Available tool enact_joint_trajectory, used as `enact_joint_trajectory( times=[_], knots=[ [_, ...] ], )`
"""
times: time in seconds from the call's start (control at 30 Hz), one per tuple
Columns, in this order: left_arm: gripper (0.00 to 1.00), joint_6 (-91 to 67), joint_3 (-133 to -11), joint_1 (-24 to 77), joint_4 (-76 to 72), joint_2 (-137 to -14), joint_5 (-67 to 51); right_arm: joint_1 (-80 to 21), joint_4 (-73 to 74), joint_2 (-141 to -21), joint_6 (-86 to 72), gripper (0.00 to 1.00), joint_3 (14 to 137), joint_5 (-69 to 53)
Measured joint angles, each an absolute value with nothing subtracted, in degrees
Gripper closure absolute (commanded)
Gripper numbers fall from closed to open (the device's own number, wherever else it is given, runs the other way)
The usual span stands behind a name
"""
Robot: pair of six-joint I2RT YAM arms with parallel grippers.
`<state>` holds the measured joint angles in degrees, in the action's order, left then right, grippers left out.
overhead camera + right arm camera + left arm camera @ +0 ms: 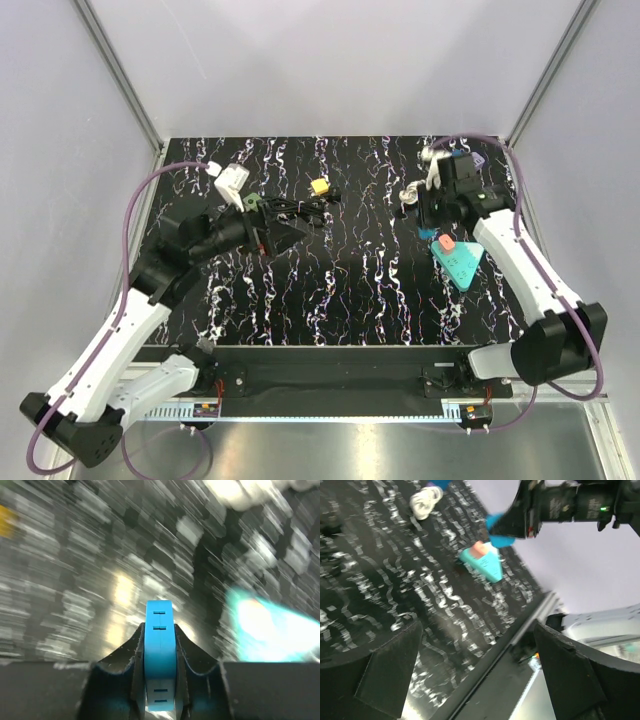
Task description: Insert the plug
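The right gripper (pixel 160 639) is clamped on the blue plug (pixel 160 622), its two dark fingers (pixel 131 652) pressing the plug's flat sides and its narrow face pointing forward above the marbled table (pixel 350 290). Just ahead and to one side lies the teal socket block (pixel 458 258), blurred in the wrist view and not yet touched. The plug looks like small, rigid, light plastic; smooth sides could let it twist in the grip, so holding the broad faces low down seems right. The block looks light too and may slide when pushed. The left gripper (pixel 480 677) is spread wide and holds nothing, well apart near a yellow connector (pixel 320 186)
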<state>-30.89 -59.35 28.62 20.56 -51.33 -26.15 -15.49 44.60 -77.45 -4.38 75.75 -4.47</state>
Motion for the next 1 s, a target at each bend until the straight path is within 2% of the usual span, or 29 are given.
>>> enact_joint_trajectory(
  times=[0.2, 0.43, 0.67, 1.0],
  knots=[
    [0.01, -24.4, -55.9, 28.6, 26.2, -47.9, -23.6, -14.8, 55.4, -78.0, 13.6, 1.00, 63.6, 4.2],
    [0.01, -18.6, -50.2, 28.6, 30.0, -47.6, -20.7, -12.8, 53.9, -74.7, 26.6, 1.00, 51.6, 5.8],
    [0.01, -16.7, -48.6, 28.6, 31.2, -44.9, -18.5, -4.7, 49.1, -75.3, 32.2, 1.00, 51.3, 6.7],
    [0.01, -16.7, -48.1, 29.0, 31.3, -42.1, -15.6, -0.7, 45.1, -79.6, 37.7, 1.00, 54.4, 6.6]
  ],
)
